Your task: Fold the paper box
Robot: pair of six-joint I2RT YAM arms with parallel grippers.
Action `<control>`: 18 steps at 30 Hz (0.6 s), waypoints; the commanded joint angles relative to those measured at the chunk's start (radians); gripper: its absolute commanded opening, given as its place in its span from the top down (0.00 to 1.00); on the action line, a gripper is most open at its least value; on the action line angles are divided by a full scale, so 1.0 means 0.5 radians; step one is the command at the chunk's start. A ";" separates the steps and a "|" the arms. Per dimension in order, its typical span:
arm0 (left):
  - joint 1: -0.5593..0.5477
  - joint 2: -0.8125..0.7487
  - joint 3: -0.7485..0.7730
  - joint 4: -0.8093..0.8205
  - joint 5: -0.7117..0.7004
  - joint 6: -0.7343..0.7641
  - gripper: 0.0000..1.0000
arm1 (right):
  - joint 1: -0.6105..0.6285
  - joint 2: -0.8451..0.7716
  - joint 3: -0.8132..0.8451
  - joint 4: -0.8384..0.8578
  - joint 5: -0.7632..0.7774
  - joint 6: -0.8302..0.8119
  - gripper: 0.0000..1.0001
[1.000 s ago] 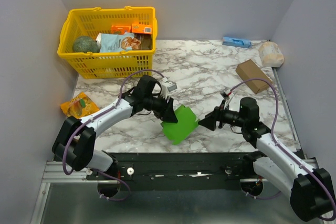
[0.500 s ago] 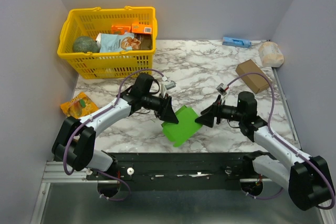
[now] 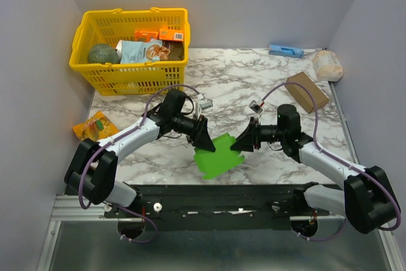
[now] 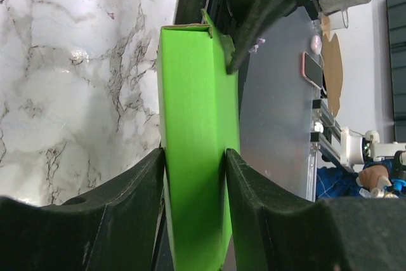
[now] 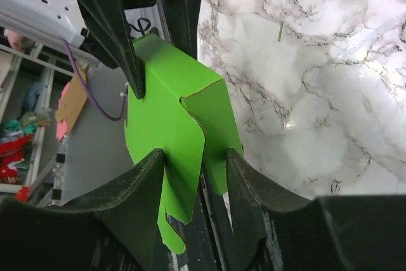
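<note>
The right gripper (image 3: 238,143) has swung in to the paper box (image 3: 216,158), which it stood clear of a second ago, and its jaws have narrowed. In the right wrist view both fingers (image 5: 136,188) press the green card, so they look clamped on the box's end. The box sits at the near edge of the table (image 3: 254,87), well apart from the yellow basket (image 3: 130,74), nearer the arms and to its right. The left gripper (image 3: 206,141), on the basket side, is clamped across the box's flat faces. The thin creased card is likely light, springy, slightly slick and easily crushed. It is best gripped flat on a panel beside a crease, never by the small flaps.
</note>
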 commanded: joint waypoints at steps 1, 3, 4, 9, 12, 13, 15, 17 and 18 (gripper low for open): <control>-0.005 0.024 0.069 -0.011 0.073 0.032 0.48 | 0.020 0.043 0.088 0.022 -0.150 0.072 0.60; -0.005 0.027 0.076 -0.011 0.067 0.035 0.48 | 0.023 0.062 0.082 0.062 -0.184 0.133 0.64; -0.005 0.027 0.076 -0.008 0.064 0.032 0.48 | 0.023 0.068 0.079 0.071 -0.196 0.146 0.67; -0.008 0.018 0.060 0.056 0.125 0.023 0.53 | 0.032 0.071 0.048 0.077 -0.172 0.146 0.54; -0.017 0.012 0.039 0.111 0.171 -0.017 0.57 | 0.032 0.095 0.027 0.117 -0.162 0.164 0.30; -0.020 0.006 0.036 0.111 0.177 -0.017 0.59 | 0.032 0.108 0.021 0.144 -0.175 0.179 0.27; -0.032 0.003 0.027 0.139 0.205 -0.026 0.59 | 0.041 0.135 0.012 0.227 -0.181 0.222 0.25; -0.038 -0.010 0.014 0.163 0.227 -0.051 0.61 | 0.057 0.141 0.024 0.221 -0.147 0.186 0.24; -0.045 -0.007 0.014 0.170 0.236 -0.051 0.61 | 0.069 0.151 0.030 0.209 -0.135 0.164 0.24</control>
